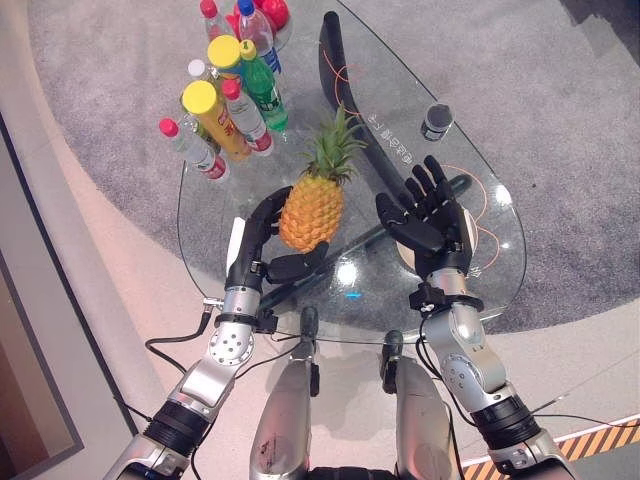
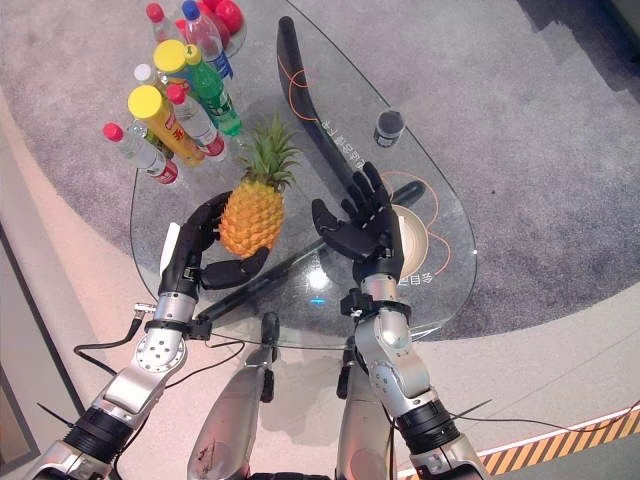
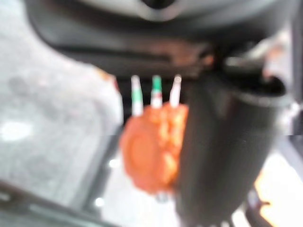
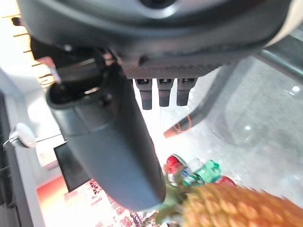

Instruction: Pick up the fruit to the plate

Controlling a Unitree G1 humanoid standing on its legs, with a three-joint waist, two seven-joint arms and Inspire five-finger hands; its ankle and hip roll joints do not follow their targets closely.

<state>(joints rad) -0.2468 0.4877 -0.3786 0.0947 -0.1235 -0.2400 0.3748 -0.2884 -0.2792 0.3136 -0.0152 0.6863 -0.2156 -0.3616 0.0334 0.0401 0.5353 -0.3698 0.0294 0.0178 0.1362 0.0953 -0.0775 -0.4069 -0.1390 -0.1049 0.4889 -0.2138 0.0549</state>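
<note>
- Our left hand (image 1: 262, 246) has fingers and thumb curled round the pineapple (image 1: 311, 209), holding it upright over the glass table (image 1: 500, 262).
- Our right hand (image 1: 428, 215) waits beside it with fingers spread straight, holding nothing.
- Under that hand lies the plate (image 2: 415, 248), likely the destination.
- Bottles (image 1: 235, 100) stand farther back.

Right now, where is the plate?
In the right eye view the plate lies on the glass table at the right, partly under the open right hand, apart from the pineapple.
</note>
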